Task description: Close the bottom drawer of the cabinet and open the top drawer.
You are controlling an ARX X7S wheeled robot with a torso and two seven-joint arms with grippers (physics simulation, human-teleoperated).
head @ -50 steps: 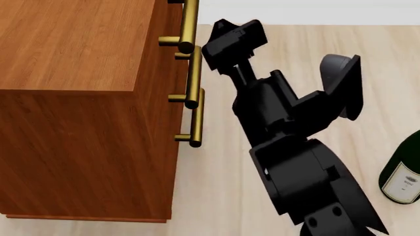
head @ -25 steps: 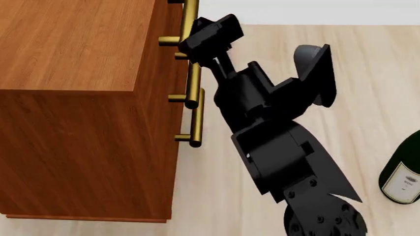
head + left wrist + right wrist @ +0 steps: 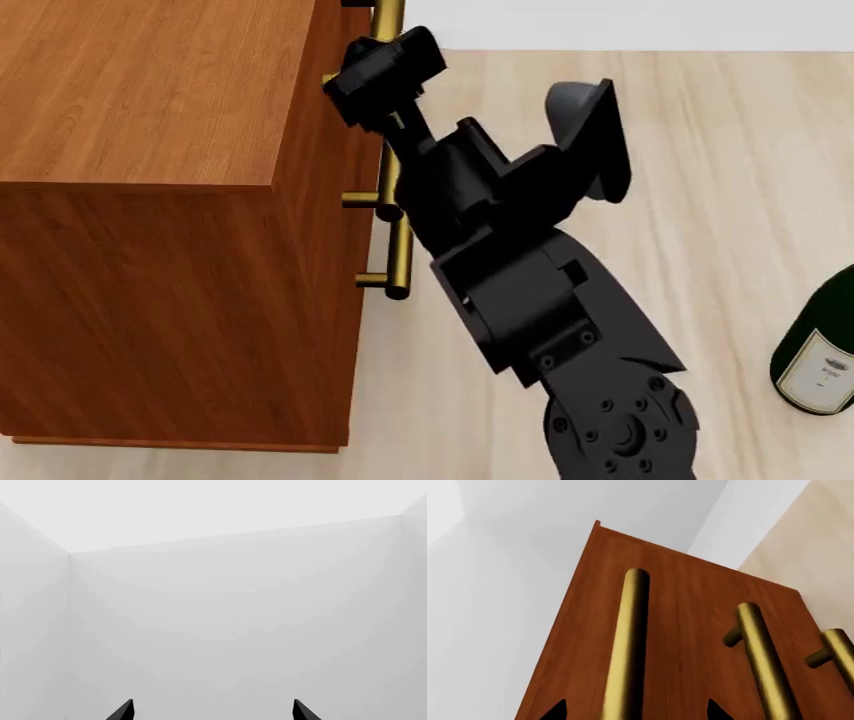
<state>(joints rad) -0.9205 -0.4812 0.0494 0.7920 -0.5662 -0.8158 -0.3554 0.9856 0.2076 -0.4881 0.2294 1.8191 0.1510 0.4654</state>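
The cabinet is a boxy block of reddish-brown wood grain, standing on a pale plank floor at the left of the head view. Three round brass bar handles run down its front edge. All drawer fronts appear flush; the bottom drawer's handle sits lowest and farthest from the camera, the top drawer's handle farthest up. A dark wine bottle with a cream label stands well apart at the right. The right arm, black and angular, reaches diagonally from lower right to the cabinet front, its right claw at the upper handles. The right wrist view shows two dark fingertips spread apart either side of a brass bar, not closed on it. The left claw faces blank grey walls, its two tips parted, holding nothing.
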